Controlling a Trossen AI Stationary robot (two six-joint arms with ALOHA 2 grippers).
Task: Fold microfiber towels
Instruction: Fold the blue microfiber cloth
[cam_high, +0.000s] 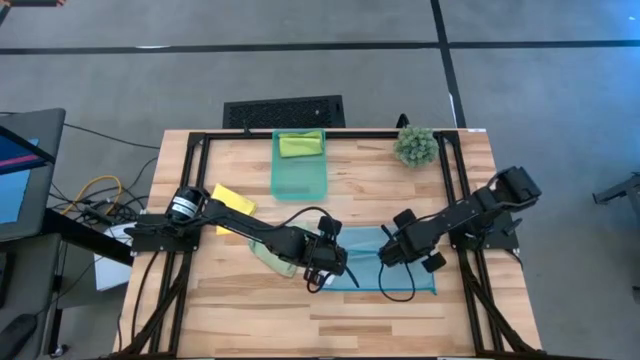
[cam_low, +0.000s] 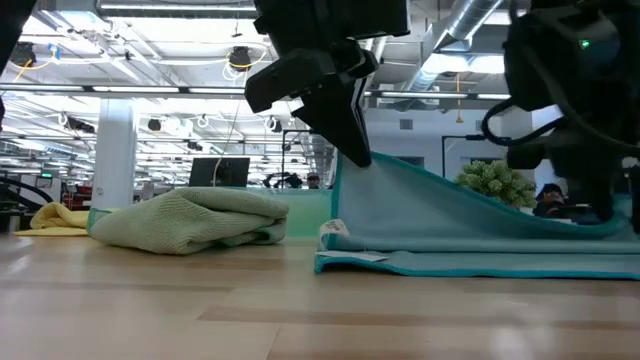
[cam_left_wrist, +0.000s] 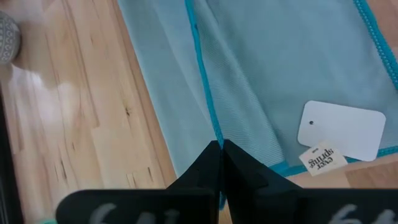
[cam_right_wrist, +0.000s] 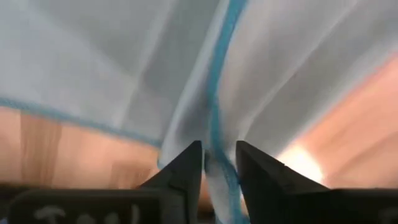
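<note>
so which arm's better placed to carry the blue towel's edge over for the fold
Either: both tools are at the light blue towel. The left tool holds its raised edge higher, the right tool is closing on the same hem lower, so they should move together.

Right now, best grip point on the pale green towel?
Pale green towel lies folded in a soft stack beside the light blue towel, with a folded edge showing. Come from above and pinch a raised fold near its outer side, away from the left gripper.

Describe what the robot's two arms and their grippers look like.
Both arms are black and jointed, with dark cables running along them. The left arm has a silver cylindrical motor near its base. The left gripper and right gripper each have two black wedge-shaped fingers, with pale lettering on the body below.
</note>
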